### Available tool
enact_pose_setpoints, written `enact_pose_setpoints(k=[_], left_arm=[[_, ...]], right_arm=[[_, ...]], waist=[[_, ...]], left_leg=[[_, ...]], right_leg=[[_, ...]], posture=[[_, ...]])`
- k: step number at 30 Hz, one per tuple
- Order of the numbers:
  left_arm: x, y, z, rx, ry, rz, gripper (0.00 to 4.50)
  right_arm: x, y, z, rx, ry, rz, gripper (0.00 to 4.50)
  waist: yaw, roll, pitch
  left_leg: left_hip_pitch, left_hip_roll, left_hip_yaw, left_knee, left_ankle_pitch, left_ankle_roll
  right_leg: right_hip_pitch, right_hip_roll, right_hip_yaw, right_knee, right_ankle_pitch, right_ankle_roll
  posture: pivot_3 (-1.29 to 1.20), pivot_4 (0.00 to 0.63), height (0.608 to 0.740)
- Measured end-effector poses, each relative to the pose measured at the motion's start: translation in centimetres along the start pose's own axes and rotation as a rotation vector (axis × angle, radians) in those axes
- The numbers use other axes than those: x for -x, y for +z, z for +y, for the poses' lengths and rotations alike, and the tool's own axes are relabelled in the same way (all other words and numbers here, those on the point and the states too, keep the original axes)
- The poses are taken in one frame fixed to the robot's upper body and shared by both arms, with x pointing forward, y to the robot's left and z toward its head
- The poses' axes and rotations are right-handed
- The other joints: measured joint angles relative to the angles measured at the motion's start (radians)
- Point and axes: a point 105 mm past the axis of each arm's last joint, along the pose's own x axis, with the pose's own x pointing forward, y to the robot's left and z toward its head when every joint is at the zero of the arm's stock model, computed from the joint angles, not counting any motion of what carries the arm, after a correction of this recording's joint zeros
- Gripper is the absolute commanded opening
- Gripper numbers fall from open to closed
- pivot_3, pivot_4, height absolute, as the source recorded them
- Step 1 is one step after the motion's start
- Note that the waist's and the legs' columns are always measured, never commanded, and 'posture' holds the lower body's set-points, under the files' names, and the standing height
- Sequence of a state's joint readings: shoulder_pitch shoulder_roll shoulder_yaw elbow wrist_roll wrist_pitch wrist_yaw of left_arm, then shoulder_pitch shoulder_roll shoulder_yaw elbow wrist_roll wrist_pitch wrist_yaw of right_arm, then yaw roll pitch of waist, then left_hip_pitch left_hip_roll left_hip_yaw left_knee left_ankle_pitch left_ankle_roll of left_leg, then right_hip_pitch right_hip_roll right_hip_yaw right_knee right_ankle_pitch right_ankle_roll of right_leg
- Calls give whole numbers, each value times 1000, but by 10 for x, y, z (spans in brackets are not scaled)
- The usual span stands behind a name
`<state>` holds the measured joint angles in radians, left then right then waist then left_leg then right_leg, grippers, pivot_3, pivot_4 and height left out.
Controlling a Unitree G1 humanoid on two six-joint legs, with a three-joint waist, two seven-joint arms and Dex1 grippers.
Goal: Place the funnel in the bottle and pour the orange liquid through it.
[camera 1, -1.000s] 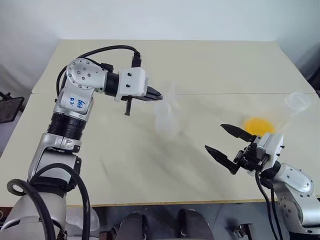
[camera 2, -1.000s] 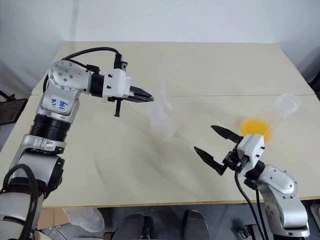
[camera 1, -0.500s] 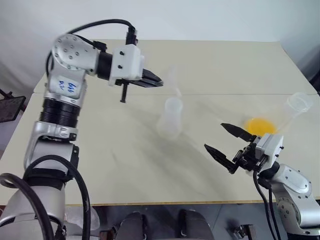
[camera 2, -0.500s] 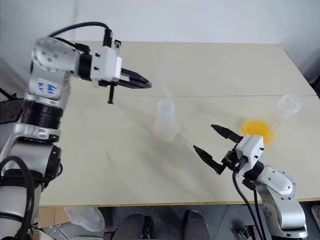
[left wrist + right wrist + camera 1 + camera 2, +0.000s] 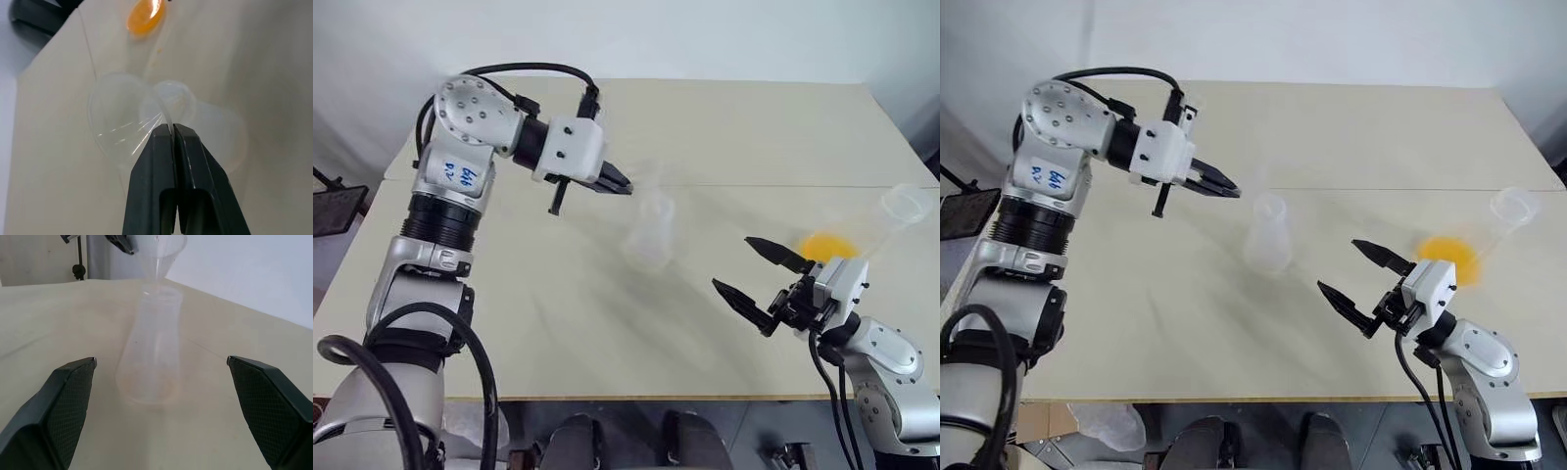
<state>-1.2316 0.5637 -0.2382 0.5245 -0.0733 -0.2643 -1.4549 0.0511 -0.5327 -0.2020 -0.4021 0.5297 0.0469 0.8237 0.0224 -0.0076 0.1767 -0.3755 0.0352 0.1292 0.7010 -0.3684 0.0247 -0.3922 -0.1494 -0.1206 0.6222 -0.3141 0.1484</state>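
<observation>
Left gripper (image 5: 172,128): my fingers are pinched together on the rim of the small clear plastic funnel (image 5: 120,115), carrying it by its edge so the spout stays free.
Funnel: hangs just above the neck of the clear conical bottle (image 5: 149,350), spout down, axis slightly tilted.
Bottle: upright mid-table, mouth up.
Right gripper (image 5: 759,284): fingers wide apart, empty, waiting near the orange liquid (image 5: 824,245) in the larger clear flask standing upright.

You see the clear funnel (image 5: 122,125) hanging tilted just over the upright, empty bottle (image 5: 1267,233); the orange liquid (image 5: 1448,258) lies well to the bottle's right.
</observation>
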Motion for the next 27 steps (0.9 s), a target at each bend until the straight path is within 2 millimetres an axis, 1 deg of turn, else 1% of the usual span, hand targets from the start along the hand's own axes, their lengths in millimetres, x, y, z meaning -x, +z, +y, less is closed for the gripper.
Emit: enact_pose_setpoints(k=[1,5,9,13,14,17,19,20,22,24,27], left_arm=[[-1,0,0,2,-3,-3,642],[-5,1,-1,23,-18,-17,1821],[-8,3,-3,51,-16,-47,3120],[-9,0,-10,122,2,-86,4289],[-7,-2,-11,155,24,-102,4476],[0,-7,-17,262,101,-161,4476],[7,-13,-24,357,170,-218,4476],[12,-17,-30,402,210,-244,4476],[21,-26,-42,485,275,-271,4476],[31,-33,-53,554,366,-306,4476],[39,-48,-78,661,455,-322,4476]], right_arm=[[0,0,0,0,0,0,4500],[0,0,0,-1,-2,1,4500],[0,0,0,-2,-5,1,4500],[-1,-1,0,-4,-7,0,4500],[-1,-1,0,-5,-11,0,4500],[1,0,-3,-11,-49,-8,4500],[7,2,-9,-17,-110,-16,4500],[13,5,-13,-19,-159,-26,4500],[27,9,-22,-19,-249,-27,4500],[48,11,-28,-19,-362,-26,4500],[78,12,-32,-8,-512,-9,4500]], waist=[[-1,0,0],[-1,0,0],[0,0,0],[-1,0,0],[-1,0,0],[-2,0,0],[-2,0,0],[-2,0,0],[-2,0,0],[1,0,0],[3,0,0]], left_leg=[[0,0,0,0,0,0],[0,0,0,0,0,0],[0,0,0,0,0,0],[0,0,0,0,0,0],[0,0,0,0,0,0],[0,0,-3,0,0,0],[0,1,-8,0,0,0],[0,1,-9,0,0,0],[0,1,-9,0,0,0],[0,1,-10,1,0,0],[1,0,-10,1,0,0]], right_leg=[[0,0,0,0,0,0],[0,0,0,0,0,0],[0,0,0,0,0,0],[0,0,0,0,0,0],[0,0,0,0,0,0],[0,0,0,1,0,0],[0,0,0,2,0,0],[0,0,0,2,0,0],[0,0,0,2,0,0],[0,0,0,3,0,0],[1,-1,1,3,0,0]], posture=[[0,150,740],[0,150,740],[0,150,740],[0,150,740],[0,150,740],[0,150,740],[0,150,740],[0,150,740],[0,150,740],[0,150,740],[0,150,740]])
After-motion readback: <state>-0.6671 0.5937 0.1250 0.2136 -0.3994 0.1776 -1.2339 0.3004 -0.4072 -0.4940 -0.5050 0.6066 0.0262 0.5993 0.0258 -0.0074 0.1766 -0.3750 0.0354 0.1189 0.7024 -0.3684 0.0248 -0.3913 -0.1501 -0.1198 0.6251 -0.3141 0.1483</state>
